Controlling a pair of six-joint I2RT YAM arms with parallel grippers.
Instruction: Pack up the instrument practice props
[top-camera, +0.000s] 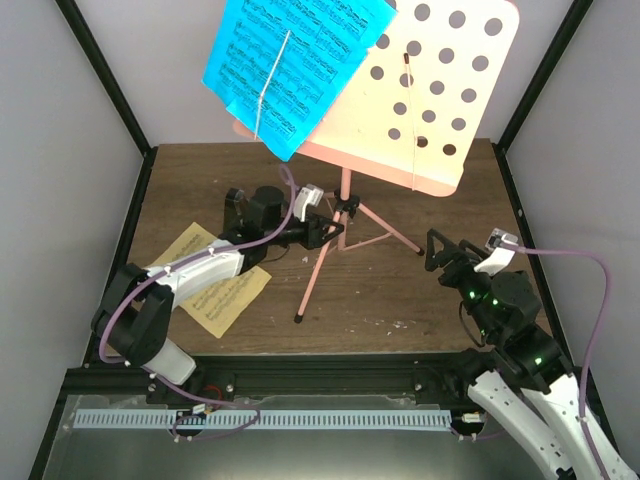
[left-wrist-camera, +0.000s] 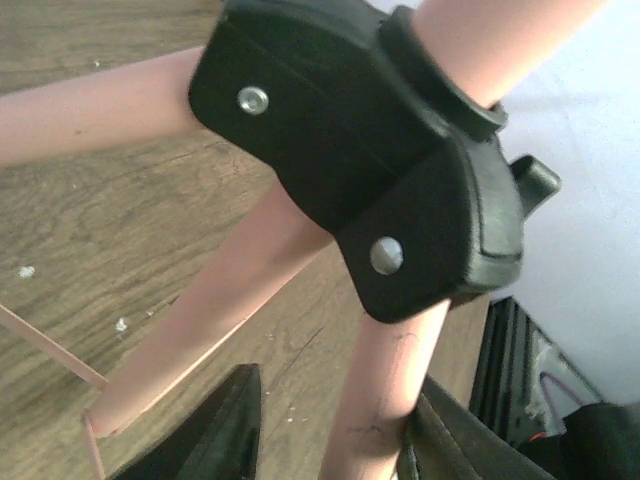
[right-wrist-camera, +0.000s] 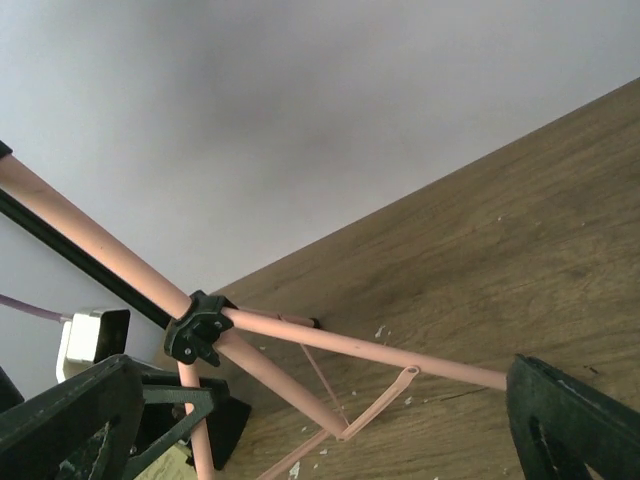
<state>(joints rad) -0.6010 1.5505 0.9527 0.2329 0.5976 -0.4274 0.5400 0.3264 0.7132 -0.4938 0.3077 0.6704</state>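
We are seeing the stand (top-camera: 318, 275) standing on its three legs on the table (top-camera: 400, 310), with its desk (top-camera: 440, 100) tilting at the top. The cyan page (top-camera: 290, 60) is resting on the desk's left part and overhanging its left edge. The yellow page (top-camera: 215, 285) is lying flat on the table to the left of the stand, and the left arm (top-camera: 190, 275) is partly covering it.

The left gripper (top-camera: 330, 228) is reaching in from the stand's left, just below the black hub (left-wrist-camera: 380, 170) where the legs meet. Its jaws are standing apart, and one leg (left-wrist-camera: 385, 400) is passing between them. We cannot tell whether either finger is touching the leg.

The right gripper (top-camera: 442, 252) is hovering to the right of the stand, near the foot of its right leg and not touching it. Its jaws are gaping wide and holding nothing.
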